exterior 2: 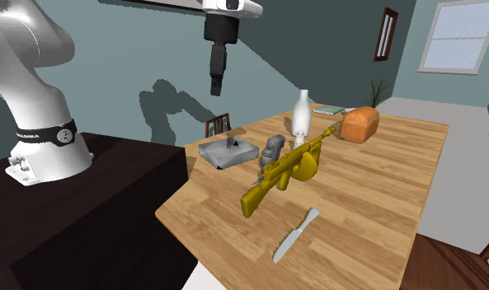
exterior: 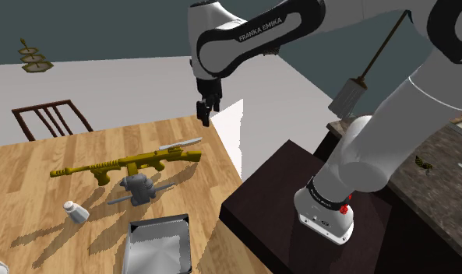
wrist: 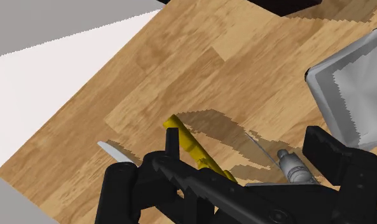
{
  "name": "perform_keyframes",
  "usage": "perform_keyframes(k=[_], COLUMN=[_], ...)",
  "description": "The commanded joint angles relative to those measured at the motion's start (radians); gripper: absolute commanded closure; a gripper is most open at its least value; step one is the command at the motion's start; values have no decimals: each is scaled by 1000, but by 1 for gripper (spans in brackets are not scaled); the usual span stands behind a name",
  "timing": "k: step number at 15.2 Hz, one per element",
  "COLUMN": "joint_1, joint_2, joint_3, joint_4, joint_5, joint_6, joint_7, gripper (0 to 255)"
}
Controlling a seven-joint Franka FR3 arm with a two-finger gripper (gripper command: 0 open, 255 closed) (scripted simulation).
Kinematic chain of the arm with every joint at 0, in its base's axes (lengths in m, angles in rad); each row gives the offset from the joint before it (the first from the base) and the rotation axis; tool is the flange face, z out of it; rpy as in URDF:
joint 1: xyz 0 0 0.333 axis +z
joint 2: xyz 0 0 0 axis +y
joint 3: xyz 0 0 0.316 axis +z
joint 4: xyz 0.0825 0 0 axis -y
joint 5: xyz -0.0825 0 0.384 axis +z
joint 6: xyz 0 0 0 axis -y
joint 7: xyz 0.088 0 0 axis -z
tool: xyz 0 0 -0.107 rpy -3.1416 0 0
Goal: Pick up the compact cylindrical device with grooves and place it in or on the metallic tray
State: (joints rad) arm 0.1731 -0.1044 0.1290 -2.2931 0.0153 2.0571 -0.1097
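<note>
Your end effector point(exterior: 205, 117) hangs high above the yellow gun point(exterior: 128, 164), fingers apart, empty. Lower it squarely over the grey grooved device point(exterior: 136, 187) beside that gun before closing.

Grey cylindrical device point(exterior: 137, 187) point(exterior 2: 273, 148) point(wrist: 292, 167): compact, grooved body with a thin rod jutting from its side, resting on the wooden bench point(exterior: 34, 167), outside the tray. Metallic tray point(exterior: 159, 221) point(exterior 2: 234, 158) point(wrist: 320, 86): grey, shallow, rectangular, raised rim, lying flat near the bench edge, close to the device but apart from it.
</note>
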Motion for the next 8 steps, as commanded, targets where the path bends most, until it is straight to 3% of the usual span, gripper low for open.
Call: perform_keyframes(k=[1,8], joint_1=[12,63], joint_2=[85,322], joint_3=[13,57], joint_4=[40,190], joint_5=[-5,-34], joint_6=[43,127], joint_7=[-8,-22], gripper=[0,0])
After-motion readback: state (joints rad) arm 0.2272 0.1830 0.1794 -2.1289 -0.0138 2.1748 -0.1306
